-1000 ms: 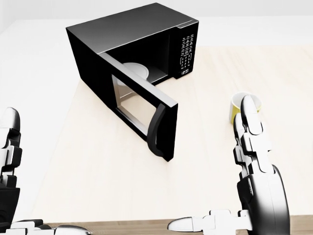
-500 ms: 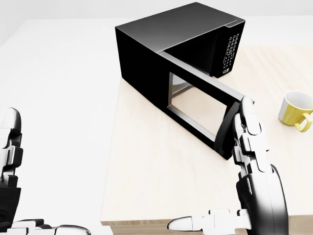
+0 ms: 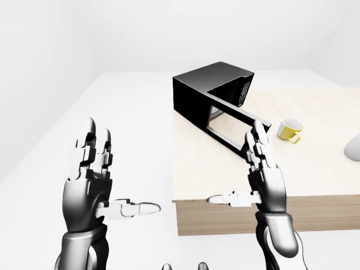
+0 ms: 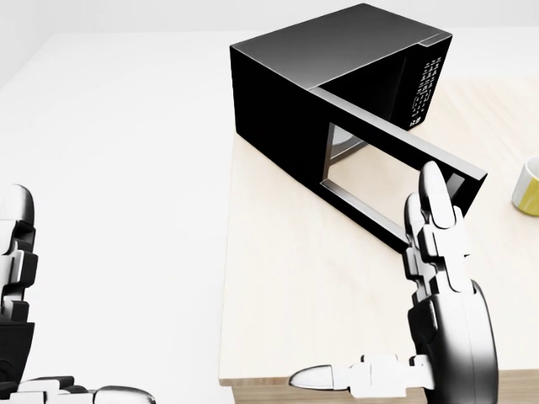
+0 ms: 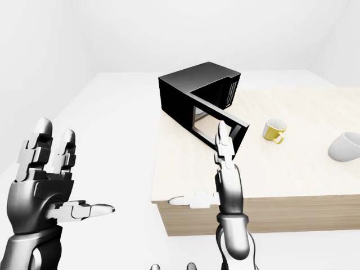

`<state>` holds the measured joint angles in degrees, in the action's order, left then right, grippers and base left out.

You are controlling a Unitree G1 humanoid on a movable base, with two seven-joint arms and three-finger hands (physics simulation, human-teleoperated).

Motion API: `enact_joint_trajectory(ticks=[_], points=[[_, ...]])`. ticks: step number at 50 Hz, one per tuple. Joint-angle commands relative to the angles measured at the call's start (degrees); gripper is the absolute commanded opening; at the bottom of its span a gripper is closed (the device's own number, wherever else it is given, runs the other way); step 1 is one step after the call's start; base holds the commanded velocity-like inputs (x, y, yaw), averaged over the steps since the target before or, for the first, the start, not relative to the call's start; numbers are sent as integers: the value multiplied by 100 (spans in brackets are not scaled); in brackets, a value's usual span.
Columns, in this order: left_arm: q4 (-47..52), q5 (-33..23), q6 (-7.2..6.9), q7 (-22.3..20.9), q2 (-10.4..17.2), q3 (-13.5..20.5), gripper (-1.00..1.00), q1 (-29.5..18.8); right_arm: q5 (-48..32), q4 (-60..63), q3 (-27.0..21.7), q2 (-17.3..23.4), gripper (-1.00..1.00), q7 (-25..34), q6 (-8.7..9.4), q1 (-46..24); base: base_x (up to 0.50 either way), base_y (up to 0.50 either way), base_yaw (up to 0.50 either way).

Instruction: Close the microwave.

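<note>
The black microwave (image 4: 337, 67) stands on the light wood table (image 4: 295, 295) at the top of the head view. Its door (image 4: 396, 160) is open and swings out toward the lower right. My right hand (image 3: 247, 180) is open, fingers upright, thumb out to the left. In the head view its fingertips (image 4: 432, 181) overlap the door's free end; I cannot tell if they touch. My left hand (image 3: 112, 180) is open and empty at the lower left, off the table and far from the microwave.
A yellow mug (image 5: 274, 130) stands on the table to the right of the door. A white bowl (image 5: 344, 146) lies further right. The table's left edge (image 4: 229, 278) runs down the view, with white floor to its left.
The whole picture has shifted: the camera moved, so microwave and mug now sit further right in the head view. The door now reaches my right hand's fingertips. Both hands hold their pose.
</note>
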<state>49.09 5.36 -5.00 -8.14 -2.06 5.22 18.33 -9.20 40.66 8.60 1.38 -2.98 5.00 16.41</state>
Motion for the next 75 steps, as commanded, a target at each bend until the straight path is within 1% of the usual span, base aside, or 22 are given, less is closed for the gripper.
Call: enact_joint_trajectory(ticks=[1, 7, 8, 10, 43, 44, 45, 47, 48, 53, 61, 75], points=[[81, 98, 0, 0, -11, 0, 100, 11, 26, -31, -43, -21, 100, -118, 0, -47, 0, 0, 0], [125, 125, 0, -8, 16, -21, 100, -21, 63, 74, -38, -27, 100, -119, 0, -56, 0, 0, 0], [147, 275, 0, -29, -19, 49, 100, -17, 84, 91, -34, -26, 100, -113, 0, -47, 0, 0, 0], [188, 278, 0, -33, -1, 68, 100, -31, 128, 91, -25, -7, 100, -79, 0, -25, 34, 0, 0], [105, 201, 0, -50, 6, -5, 100, -20, 65, 93, 10, 4, 100, -135, 0, -26, 50, 0, 0], [73, 171, 0, -47, 14, -22, 100, -26, 54, 96, 21, 3, 100, -137, 0, -27, 50, -2, 0], [-32, -28, 0, -13, 21, -80, 100, -6, 21, 116, 52, 12, 100, -137, 0, -13, 50, -3, 0], [-48, 19, 0, -8, 10, -87, 100, 16, 0, 103, 64, 17, 100, -147, 0, -11, 50, -3, 0], [75, 78, 0, -7, 22, -58, 100, 14, 41, 63, 54, 28, 100, -128, 0, 8, 19, -1, 0], [38, 215, 0, -13, -3, 45, 100, -27, 41, 81, 41, 17, 100, -138, 0, 2, 0, 0, 0], [152, 220, 0, 33, 13, 64, 100, -116, 35, 31, 49, 22, 100, -115, 0, -3, 0, 0, 0], [-31, 193, 0, 14, 7, 21, 100, -58, -79, -374, 131, 37, 100, -63, 0, -89, 0, 0, 0]])
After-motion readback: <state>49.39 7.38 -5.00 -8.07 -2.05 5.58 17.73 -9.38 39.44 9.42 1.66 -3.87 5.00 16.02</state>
